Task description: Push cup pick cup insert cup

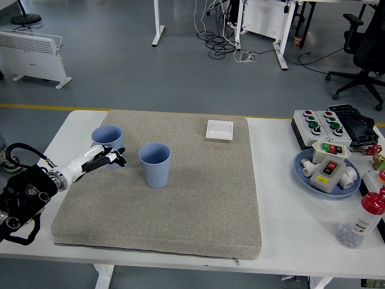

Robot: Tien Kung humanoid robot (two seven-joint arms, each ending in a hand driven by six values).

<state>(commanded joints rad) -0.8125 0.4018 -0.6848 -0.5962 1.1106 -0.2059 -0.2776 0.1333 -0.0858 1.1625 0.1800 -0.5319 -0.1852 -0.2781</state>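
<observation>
Grey-beige felt-like mat (pixel 180 192) covers most of the white table (pixel 289 229). Two pale blue ribbed cups on it: left cup (pixel 107 139) near the mat's far-left corner, middle cup (pixel 155 164) a bit to its right & nearer, both upright, apart from each other. Left hand (pixel 105 159), white palm w/ black fingers (pixel 118 158), comes in from the left edge and sits just in front of the left cup, overlapping its lower front; fingers stretched fwd & loosely spread, not wrapped round anything. Can't tell if they touch the cup wall.

No readable writing anywhere; the clear bottle w/ red cap (pixel 363 220) at the right edge has a label, too small to read. White square box (pixel 219 129) at the mat's far edge. Right side of table: blue plate (pixel 304 173) carrying a grey button box & white plugs, black-and-grey control box w/ red & green buttons (pixel 322 125) behind it.

Room: grey floor w/ yellow line (pixel 54 107), white panel heater (pixel 33 53) top left, desk legs & cables (pixel 225 45), black office chair (pixel 367 48) top right.
</observation>
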